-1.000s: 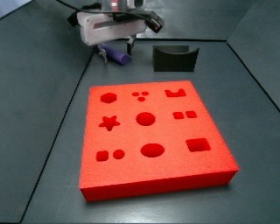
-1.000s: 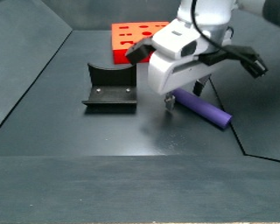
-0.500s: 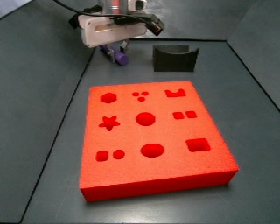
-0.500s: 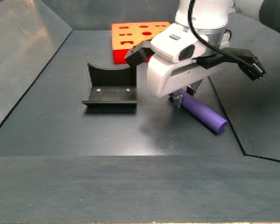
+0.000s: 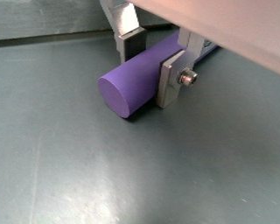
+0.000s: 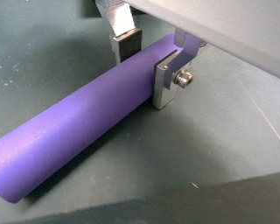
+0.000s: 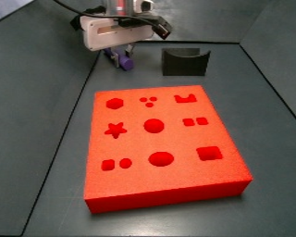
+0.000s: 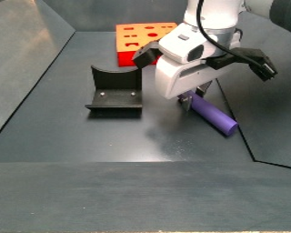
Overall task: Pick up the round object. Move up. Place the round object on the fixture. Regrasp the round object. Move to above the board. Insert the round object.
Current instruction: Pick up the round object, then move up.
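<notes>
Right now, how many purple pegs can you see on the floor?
1. The smooth purple cylinder peg lies on the dark floor beside the red-orange board, between the fingers of the robot's hand. No others show.

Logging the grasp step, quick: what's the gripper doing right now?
Gripper: down at the floor, fingers astride the purple peg; it is clamped.

A robotics lab: dark enclosed test table (image 8: 99, 146) with the fixture (image 8: 114, 92).
</notes>
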